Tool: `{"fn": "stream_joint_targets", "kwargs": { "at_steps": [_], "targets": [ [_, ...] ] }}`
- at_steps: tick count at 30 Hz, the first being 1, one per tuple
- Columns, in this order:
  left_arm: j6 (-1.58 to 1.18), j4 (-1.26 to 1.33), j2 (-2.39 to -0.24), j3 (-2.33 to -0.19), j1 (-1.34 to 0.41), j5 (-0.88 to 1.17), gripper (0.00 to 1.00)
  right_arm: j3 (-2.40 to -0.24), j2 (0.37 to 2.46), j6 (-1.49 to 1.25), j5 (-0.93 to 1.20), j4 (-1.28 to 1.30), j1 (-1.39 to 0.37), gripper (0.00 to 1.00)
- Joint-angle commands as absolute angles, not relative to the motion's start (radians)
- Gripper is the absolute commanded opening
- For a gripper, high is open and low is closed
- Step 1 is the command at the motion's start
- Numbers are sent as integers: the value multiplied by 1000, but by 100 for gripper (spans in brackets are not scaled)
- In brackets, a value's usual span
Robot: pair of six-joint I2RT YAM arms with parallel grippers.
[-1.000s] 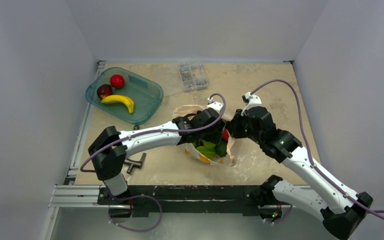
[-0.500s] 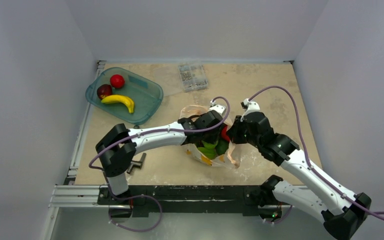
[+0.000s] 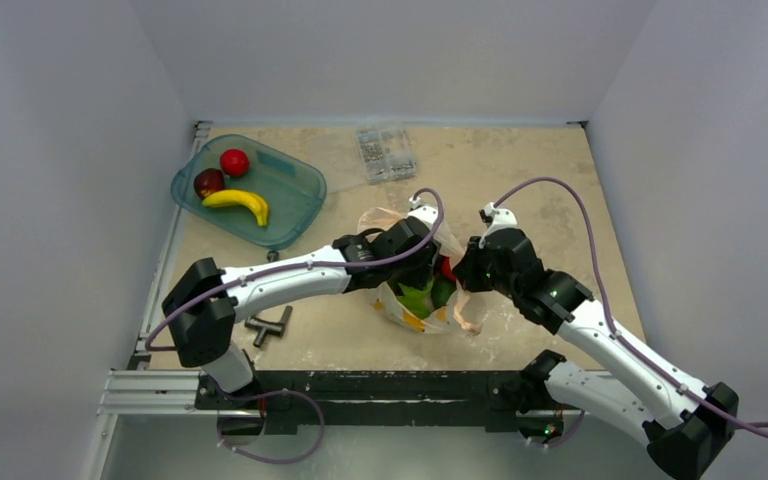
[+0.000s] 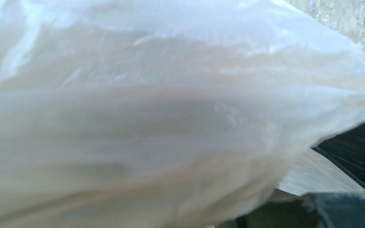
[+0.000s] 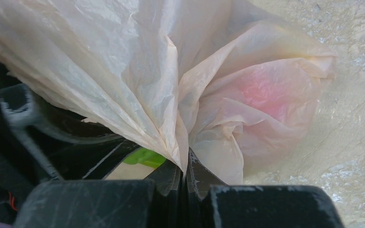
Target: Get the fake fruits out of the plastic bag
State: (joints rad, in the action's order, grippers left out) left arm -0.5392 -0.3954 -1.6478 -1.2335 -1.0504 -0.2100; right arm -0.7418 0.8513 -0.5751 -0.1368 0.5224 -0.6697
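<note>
Both arms have shifted since a second ago: the left elbow has swung out leftward and the right wrist has eased nearer. The right pincer (image 5: 186,173) is pinched tight on a fold of the plastic bag (image 5: 138,71), which sits in the middle of the bench (image 3: 520,170). The left pincer (image 3: 415,268) is open but buried in the bag's mouth, so I cannot tell how wide it stands. Green fruit (image 3: 418,297) and a red fruit (image 3: 449,268) show inside. A banana (image 3: 240,200) and two apples (image 3: 234,161) lie in the teal tray (image 3: 300,190). The bag's orange print (image 3: 407,318) is too small to read.
</note>
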Motion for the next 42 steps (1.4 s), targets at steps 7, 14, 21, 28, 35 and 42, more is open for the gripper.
{"fn": "stream_joint_targets", "kwargs": {
  "at_steps": [7, 14, 21, 28, 35, 42],
  "targets": [
    [-575, -505, -1482, -1299, -1042, -110, 0, -712, 845, -534, -184, 461, -676, 0],
    [-607, -502, -1295, -1286, -993, 99, 0, -679, 843, -527, -204, 418, -676, 0],
    [-590, -553, -1065, -1294, -902, 171, 0, -647, 865, -509, -206, 367, -676, 0],
    [-465, -865, -942, -1385, -707, -65, 0, -645, 890, -499, -189, 342, -676, 0],
    [-438, -820, -1013, -1304, -526, -331, 0, -630, 869, -493, -163, 325, -675, 0],
    [-388, -665, -1260, -1284, -316, -286, 0, -611, 846, -470, -144, 304, -676, 0]
  ]
}}
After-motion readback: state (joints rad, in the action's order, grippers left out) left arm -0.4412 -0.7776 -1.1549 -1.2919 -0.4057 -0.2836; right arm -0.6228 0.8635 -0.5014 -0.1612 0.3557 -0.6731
